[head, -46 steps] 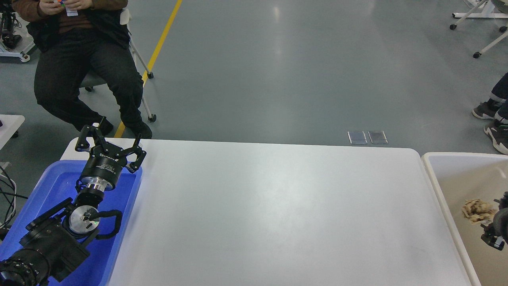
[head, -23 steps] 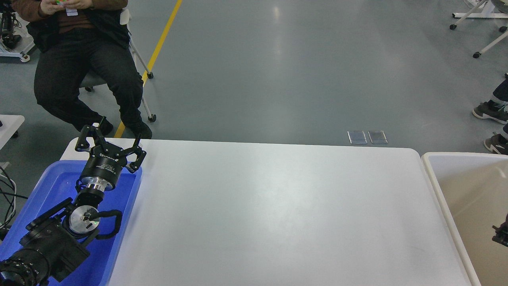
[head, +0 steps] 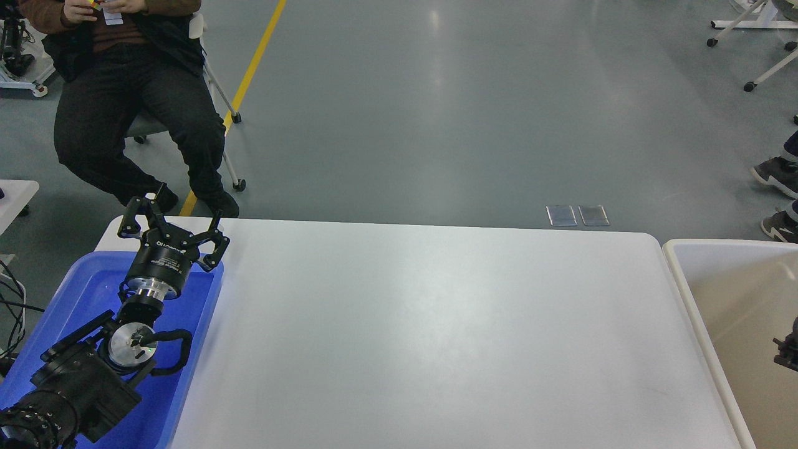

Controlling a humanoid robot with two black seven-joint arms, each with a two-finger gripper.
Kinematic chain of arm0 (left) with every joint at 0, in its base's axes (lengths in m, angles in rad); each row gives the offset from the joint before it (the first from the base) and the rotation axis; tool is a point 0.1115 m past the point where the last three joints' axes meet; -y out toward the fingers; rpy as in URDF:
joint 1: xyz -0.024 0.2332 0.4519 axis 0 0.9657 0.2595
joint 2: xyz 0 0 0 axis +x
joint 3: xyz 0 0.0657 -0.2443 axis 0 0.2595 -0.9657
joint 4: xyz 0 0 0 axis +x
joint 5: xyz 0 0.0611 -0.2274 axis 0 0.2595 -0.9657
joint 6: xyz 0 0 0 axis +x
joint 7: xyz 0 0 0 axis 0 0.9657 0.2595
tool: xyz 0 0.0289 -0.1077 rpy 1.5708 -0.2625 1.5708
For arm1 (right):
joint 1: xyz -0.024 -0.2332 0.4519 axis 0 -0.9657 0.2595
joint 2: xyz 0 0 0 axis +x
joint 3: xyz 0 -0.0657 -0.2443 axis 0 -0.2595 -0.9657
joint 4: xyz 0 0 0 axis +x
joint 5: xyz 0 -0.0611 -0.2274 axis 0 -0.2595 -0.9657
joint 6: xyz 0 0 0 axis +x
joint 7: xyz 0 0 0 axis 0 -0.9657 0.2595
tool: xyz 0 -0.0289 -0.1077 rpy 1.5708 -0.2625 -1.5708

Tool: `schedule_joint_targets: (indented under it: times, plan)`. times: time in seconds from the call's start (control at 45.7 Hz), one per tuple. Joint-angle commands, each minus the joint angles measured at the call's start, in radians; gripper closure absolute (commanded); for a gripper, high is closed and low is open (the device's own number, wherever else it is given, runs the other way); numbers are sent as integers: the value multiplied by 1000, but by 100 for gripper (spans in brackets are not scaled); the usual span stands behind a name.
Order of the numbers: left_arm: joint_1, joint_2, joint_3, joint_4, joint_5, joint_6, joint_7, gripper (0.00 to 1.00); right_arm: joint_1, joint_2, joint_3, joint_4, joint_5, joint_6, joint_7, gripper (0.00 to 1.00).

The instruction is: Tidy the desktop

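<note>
The white desktop [head: 436, 324] fills the middle of the head view, and nothing lies on it. My left gripper [head: 176, 213] is open and empty. It hangs over the far end of the blue tray [head: 81, 293], near the table's back left corner. Only a small dark part of my right gripper [head: 788, 353] shows at the right edge, over the cream-white bin [head: 679, 255]. Its fingers cannot be told apart.
A person [head: 131, 100] sits on a chair just beyond the table's back left corner. Shoes of another person [head: 773, 174] show at the far right. Chair wheels [head: 748, 86] stand at the top right. Two floor plates [head: 576, 215] lie behind the table.
A crumpled brownish wad seen in the cream-white bin one second ago no longer shows. My right arm has drawn back toward the right edge. My left arm has not moved.
</note>
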Motion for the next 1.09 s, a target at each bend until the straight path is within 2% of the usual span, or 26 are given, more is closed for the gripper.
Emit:
schedule_joint_targets:
  times: [0.0, 0.153, 0.372, 0.635, 0.788, 0.92, 1.073]
  plan:
    - [0, 0, 0, 0, 0, 1, 0, 0, 44, -14, -11, -2, 2, 0, -7, 0]
    - [0, 0, 0, 0, 0, -1, 0, 0, 102, -11, 31, 0, 15, 0, 1, 0]
    - [0, 0, 0, 0, 0, -1, 0, 0, 198, -12, 182, 26, 38, 8, 4, 0]
    - [0, 0, 0, 0, 0, -1, 0, 0, 278, -41, 271, 276, 38, 12, 4, 0]
    - [0, 0, 0, 0, 0, 1, 0, 0, 288, -29, 360, 403, 40, 55, 4, 0]
    - [0, 0, 0, 0, 0, -1, 0, 0, 289, 29, 422, 471, 52, 109, 5, 0]
    - [0, 0, 0, 0, 0, -1, 0, 0, 291, 146, 468, 477, 97, 147, 5, 0]
